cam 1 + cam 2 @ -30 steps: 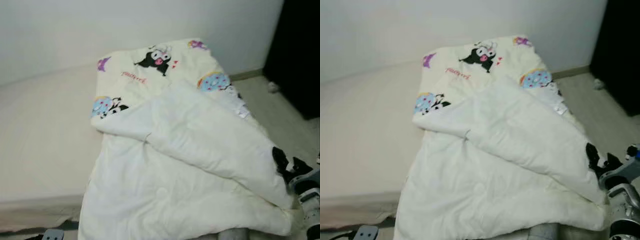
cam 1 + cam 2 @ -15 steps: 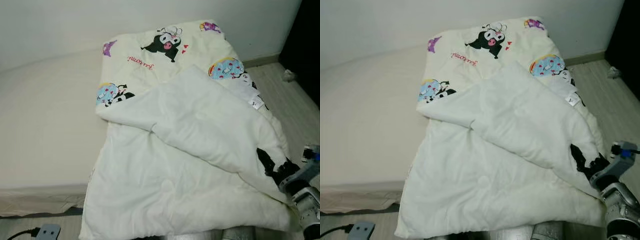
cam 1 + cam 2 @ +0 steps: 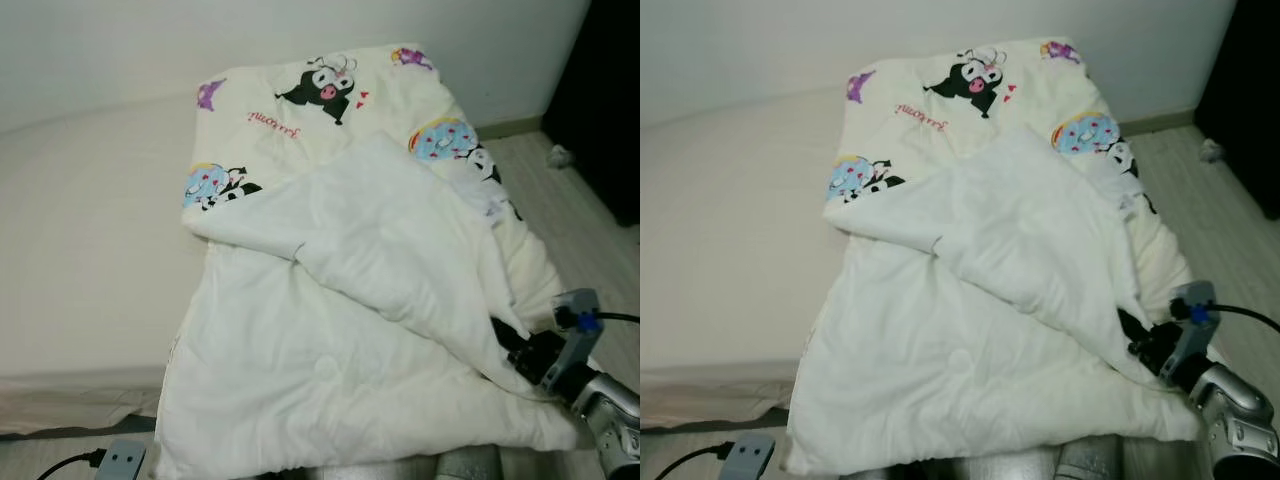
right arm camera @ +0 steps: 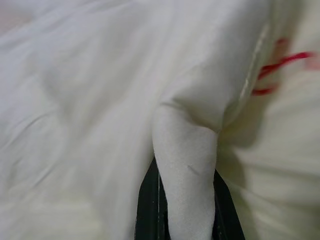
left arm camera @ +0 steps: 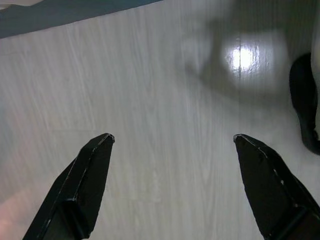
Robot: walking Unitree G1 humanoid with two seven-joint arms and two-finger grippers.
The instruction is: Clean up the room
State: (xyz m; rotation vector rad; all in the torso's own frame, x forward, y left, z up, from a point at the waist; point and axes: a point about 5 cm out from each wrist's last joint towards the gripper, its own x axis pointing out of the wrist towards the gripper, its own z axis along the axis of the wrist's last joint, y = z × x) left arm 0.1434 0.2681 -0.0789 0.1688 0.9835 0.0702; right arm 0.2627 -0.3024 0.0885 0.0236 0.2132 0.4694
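Currently right hand [image 3: 1137, 338] grasping folded edge of quilt [image 3: 330, 330] on bed [image 3: 80, 270]; left hand [image 5: 172, 145] released over floor [image 5: 160, 75]

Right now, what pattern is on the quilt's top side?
The quilt is cream, printed with black cartoon characters and blue doughnut shapes; clearest in the right eye view.

The room is softly lit and a bit dim, with light falling evenly on the quilt [image 3: 350, 290] and the bed [image 3: 90, 270]. Folds in the quilt cast gentle grey shadows. The far right corner is very dark. The head views look a little soft, not sharp. On the floor [image 5: 150, 100] a bright white glare spot shines. Close to the right wrist, the cloth looks blurry.
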